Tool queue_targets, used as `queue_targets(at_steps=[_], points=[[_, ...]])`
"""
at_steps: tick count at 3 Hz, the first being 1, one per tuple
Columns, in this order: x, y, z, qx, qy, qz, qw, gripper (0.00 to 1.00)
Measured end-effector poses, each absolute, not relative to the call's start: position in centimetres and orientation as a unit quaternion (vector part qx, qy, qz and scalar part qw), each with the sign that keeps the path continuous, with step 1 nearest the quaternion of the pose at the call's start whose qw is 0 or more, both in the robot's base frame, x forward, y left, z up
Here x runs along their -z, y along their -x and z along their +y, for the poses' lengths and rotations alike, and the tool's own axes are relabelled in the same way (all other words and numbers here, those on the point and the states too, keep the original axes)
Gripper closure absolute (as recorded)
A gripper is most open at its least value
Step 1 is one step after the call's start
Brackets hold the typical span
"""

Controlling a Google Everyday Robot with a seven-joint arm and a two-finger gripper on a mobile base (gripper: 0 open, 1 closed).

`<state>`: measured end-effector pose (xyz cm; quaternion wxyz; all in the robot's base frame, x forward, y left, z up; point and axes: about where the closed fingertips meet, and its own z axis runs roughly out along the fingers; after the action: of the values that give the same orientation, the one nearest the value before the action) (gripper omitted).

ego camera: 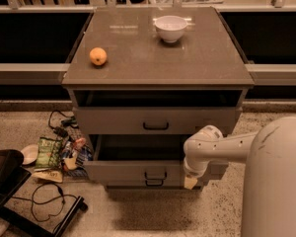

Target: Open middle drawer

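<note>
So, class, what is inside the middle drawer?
The middle drawer shows only a dark, shadowed inside with no contents visible; its front panel hides the bottom. The gripper sits at its right front corner.

Speckled floor (153,218) strewn with cables (42,201) and packets (49,152), dim light.

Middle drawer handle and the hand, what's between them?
Only the bare grey front of the middle drawer, seen in the camera view. The hand hangs low at its right end, right of the handle.
</note>
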<state>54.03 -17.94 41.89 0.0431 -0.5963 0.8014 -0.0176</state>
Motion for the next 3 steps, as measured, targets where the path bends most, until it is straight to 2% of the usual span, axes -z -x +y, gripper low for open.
queue_targets(at_steps=[1, 3], points=[[-41.94, -54.03, -17.94, 0.018, 0.596, 0.801, 0.043, 0.0], [-42.56, -54.97, -17.97, 0.021, 0.601, 0.797, 0.051, 0.0]])
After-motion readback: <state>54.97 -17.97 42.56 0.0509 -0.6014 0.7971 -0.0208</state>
